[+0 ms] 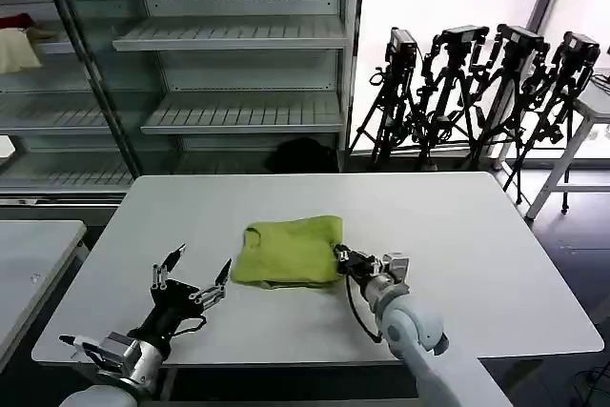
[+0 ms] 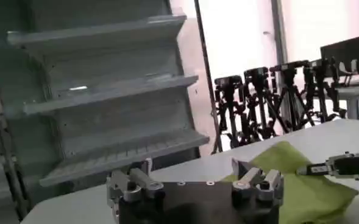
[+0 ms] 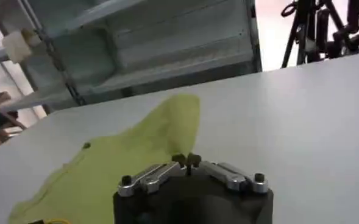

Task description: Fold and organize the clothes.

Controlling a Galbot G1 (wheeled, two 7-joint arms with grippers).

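The clothes, a lime yellow-green T-shirt, lie folded into a compact rectangle in the middle of the white table. My right gripper is low at the shirt's right edge, its fingertips pressed together. In the right wrist view the right gripper meets the shirt right at its near corner; whether any cloth is pinched cannot be made out. My left gripper hovers open just left of the shirt, nothing between its fingers. The left wrist view shows the left gripper, the shirt and the right gripper.
Grey shelving stands behind the table, with a cream-and-red cloth bundle on a shelf at the far left. Several camera tripods crowd the back right. A second table stands to the left and another to the right.
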